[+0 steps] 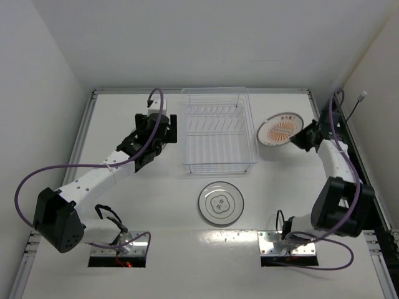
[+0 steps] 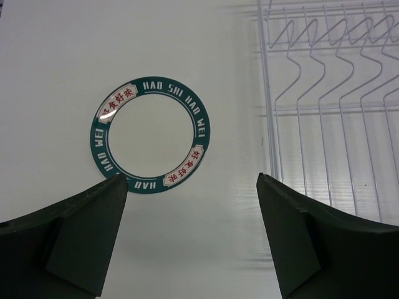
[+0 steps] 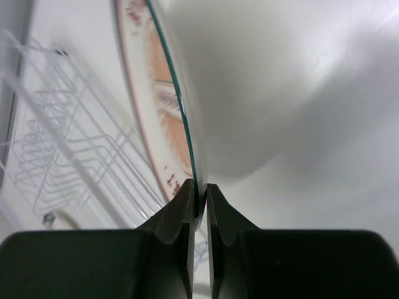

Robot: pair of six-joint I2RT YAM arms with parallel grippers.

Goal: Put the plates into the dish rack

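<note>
Three plates showed across the views, none of them in the dish rack (image 1: 219,163), which sat at the upper middle of the overhead view. Your right gripper (image 1: 302,135) had its jaws pinched almost together on the rim of the orange sunburst plate (image 1: 280,129), holding it tilted just right of the rack. In the right wrist view the plate's edge rose from between the fingertips, with rack wires at lower left. Your left gripper (image 2: 190,180) stood wide apart and held nothing. In its own view the green-rimmed plate (image 2: 151,136) lay flat on the table (image 2: 56,75) at centre left, the rack at upper right. The flower-outline plate (image 1: 221,203) lay flat below the rack, apart from it.
</note>
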